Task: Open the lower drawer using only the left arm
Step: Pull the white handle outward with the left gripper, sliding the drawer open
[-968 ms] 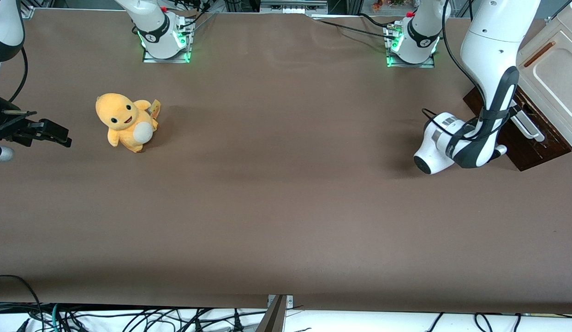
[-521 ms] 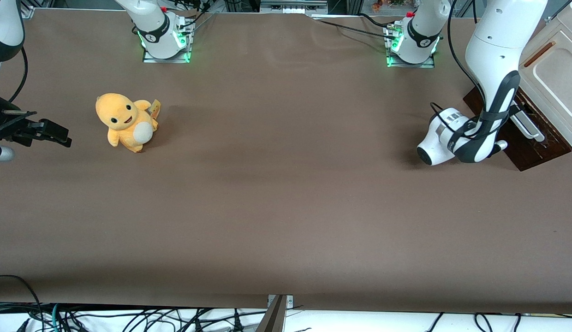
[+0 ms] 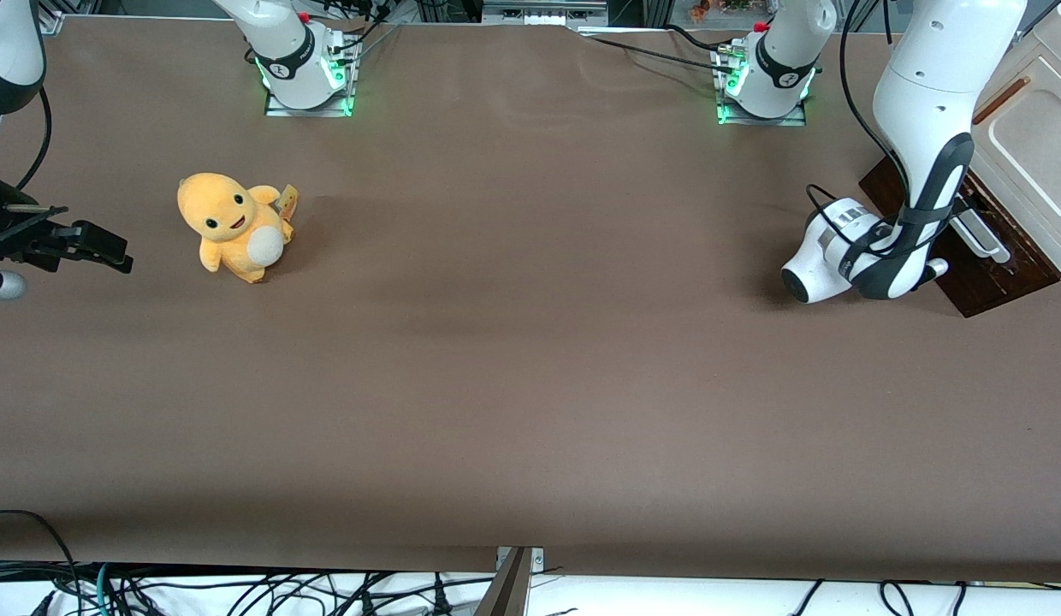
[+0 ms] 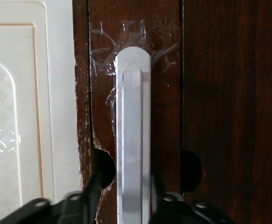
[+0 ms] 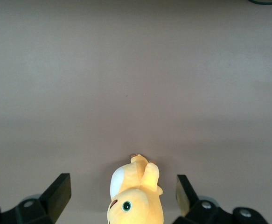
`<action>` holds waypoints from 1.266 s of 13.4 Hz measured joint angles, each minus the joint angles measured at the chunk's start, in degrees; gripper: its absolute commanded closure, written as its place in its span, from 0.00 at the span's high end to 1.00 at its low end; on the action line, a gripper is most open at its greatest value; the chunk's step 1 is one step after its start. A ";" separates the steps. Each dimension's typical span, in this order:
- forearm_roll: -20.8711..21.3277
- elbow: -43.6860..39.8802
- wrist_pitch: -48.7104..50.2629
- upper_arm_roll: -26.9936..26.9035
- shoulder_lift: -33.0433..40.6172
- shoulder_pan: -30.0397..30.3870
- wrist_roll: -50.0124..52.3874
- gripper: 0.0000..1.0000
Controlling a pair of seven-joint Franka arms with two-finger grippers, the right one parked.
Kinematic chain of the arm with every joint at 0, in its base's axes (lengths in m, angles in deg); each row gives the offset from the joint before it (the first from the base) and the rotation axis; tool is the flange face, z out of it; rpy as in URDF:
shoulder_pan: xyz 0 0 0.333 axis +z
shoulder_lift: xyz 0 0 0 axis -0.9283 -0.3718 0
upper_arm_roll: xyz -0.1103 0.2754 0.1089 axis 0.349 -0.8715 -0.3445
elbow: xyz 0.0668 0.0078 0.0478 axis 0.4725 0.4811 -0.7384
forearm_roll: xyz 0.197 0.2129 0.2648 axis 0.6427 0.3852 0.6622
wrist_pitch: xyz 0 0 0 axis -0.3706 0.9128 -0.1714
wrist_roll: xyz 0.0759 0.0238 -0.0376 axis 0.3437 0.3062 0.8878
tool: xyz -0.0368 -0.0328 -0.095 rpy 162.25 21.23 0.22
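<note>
i've got the left arm [image 3: 924, 128] bent low in front of the cream cabinet [image 3: 1031, 137] at the working arm's end of the table [image 3: 530, 359], its gripper [image 4: 122, 198] right at the lower drawer [image 3: 980, 265]. on the wrist camera i see a black finger [image 4: 90, 193] on each side of the white bar handle [image 4: 133, 140], not yet against it, so the pincer is still closing on the handle. the dark drawer front sits just beside the cream panel [image 4: 14, 116], and a yellow plush toy [image 3: 231, 227] sits well apart toward the parked arm's end.
</note>
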 measured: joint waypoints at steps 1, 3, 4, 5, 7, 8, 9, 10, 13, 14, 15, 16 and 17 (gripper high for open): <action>0.00 0.01 -0.02 0.13 -0.03 0.00 0.12 0.25; 0.00 0.02 -0.15 0.38 -0.08 -0.03 0.64 0.19; 0.00 0.03 -0.47 0.42 -0.23 -0.03 0.72 0.17; 0.01 0.03 -0.50 0.44 -0.37 -0.05 0.81 0.16; 0.06 0.03 -0.48 0.44 -0.42 -0.06 0.86 0.12; 0.07 0.03 -0.48 0.44 -0.42 -0.06 0.89 0.12; 0.07 0.03 -0.48 0.44 -0.42 -0.06 0.90 0.10; 0.07 0.03 -0.48 0.44 -0.42 -0.06 0.91 0.08; 0.07 0.03 -0.48 0.44 -0.42 -0.06 0.94 0.08; 0.07 0.03 -0.48 0.44 -0.42 -0.07 0.94 0.08; 0.07 0.03 -0.48 0.45 -0.42 -0.15 0.95 0.08; 0.07 0.03 -0.47 0.45 -0.42 -0.37 0.96 0.08; 0.07 0.03 -0.46 0.45 -0.42 -0.70 0.96 0.08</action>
